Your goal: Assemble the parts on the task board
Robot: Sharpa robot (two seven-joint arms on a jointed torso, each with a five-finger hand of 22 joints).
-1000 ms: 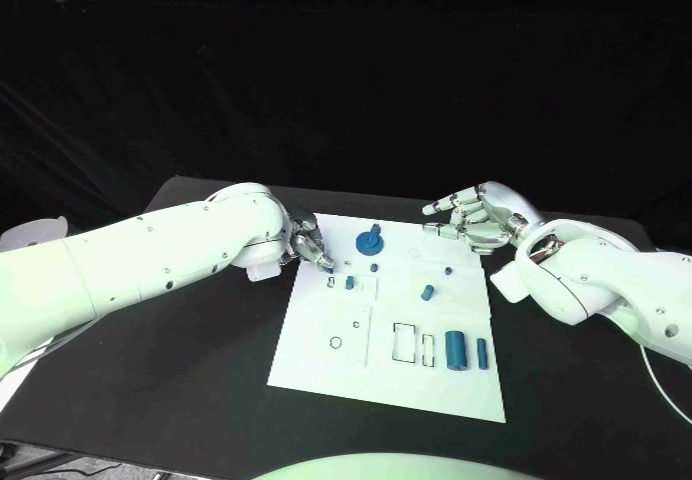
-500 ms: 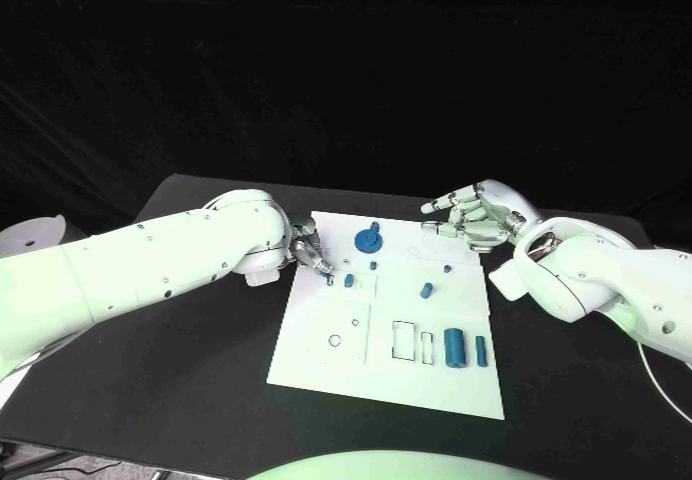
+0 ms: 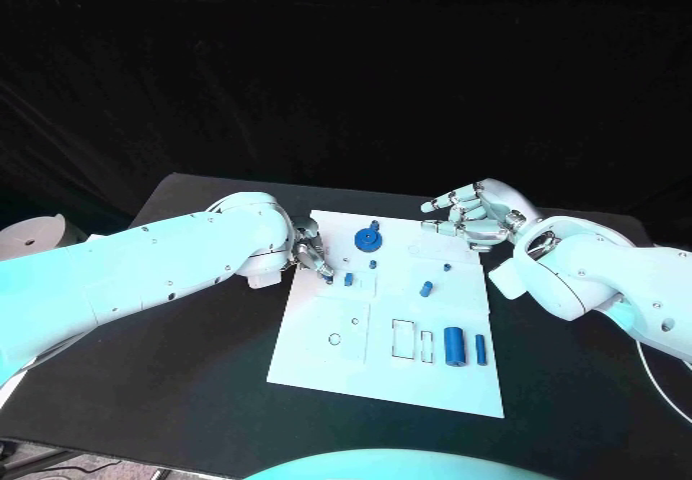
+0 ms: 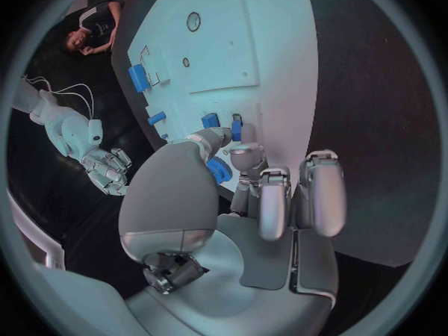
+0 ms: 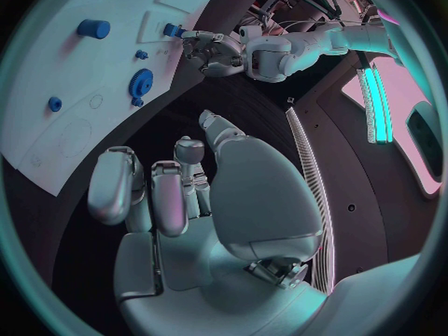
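On the black worktop [image 3: 173,350] lies the white board [image 3: 325,365]. The left hand [image 3: 310,255] reaches over the board's near-left upper part, its fingertips at a small blue piece [image 3: 348,280]; whether it grips the piece cannot be told. The right hand [image 3: 473,218] hovers at the board's far right corner, fingers loosely curled, holding nothing. A blue gear [image 3: 368,239] sits near the board's top, and two blue cylinders [image 3: 454,345] stand by its right edge.

Left hand [image 3: 310,250] has edged farther over the task board [image 3: 346,350]
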